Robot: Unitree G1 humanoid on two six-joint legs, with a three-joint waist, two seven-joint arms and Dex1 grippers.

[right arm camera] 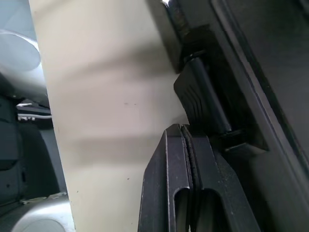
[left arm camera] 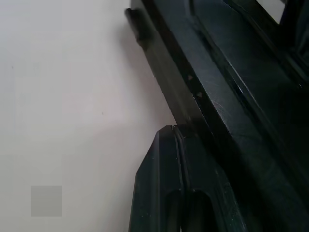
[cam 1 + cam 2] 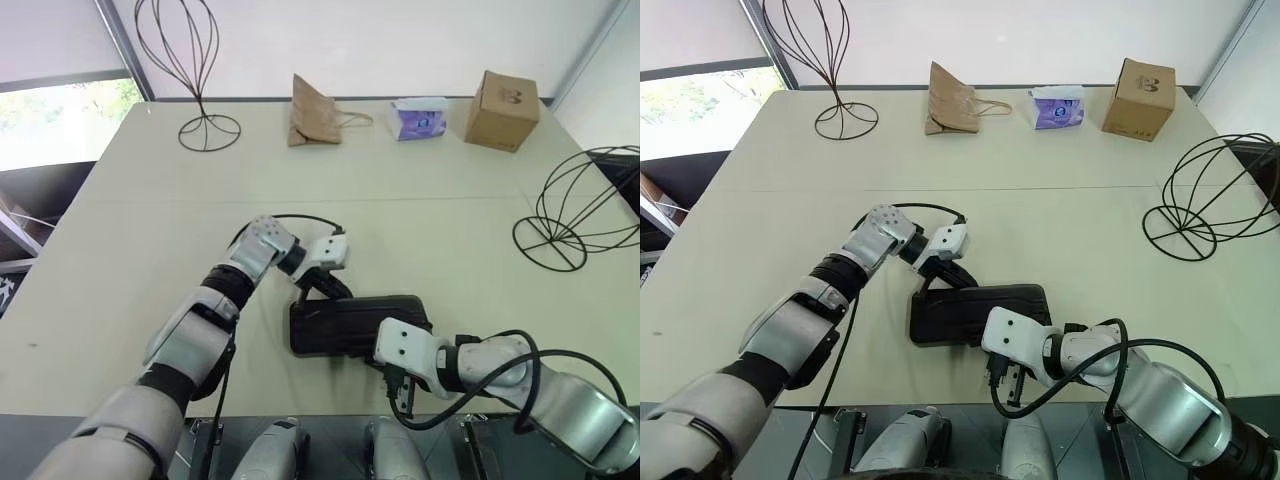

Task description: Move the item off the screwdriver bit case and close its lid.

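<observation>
The screwdriver bit case [image 3: 350, 325] lies flat near the table's front edge, a dark slab with its lid [image 3: 975, 305] lying down over it. My left gripper [image 3: 335, 292] is shut, its fingers [image 2: 166, 183] pressed together against the case's far edge. My right gripper [image 3: 388, 362] is also shut and empty. It rests at the case's near edge beside the small dark latch tab [image 1: 200, 101]. The item, a black wire globe stand [image 3: 545, 215], stands on the table at the far right, well apart from the case.
Along the far edge stand a tall teardrop wire stand [image 3: 205, 125], a brown paper bag [image 3: 315, 115], a tissue pack [image 3: 418, 118] and a cardboard box [image 3: 502, 110]. The table's front edge [image 1: 53, 145] runs just behind my right gripper.
</observation>
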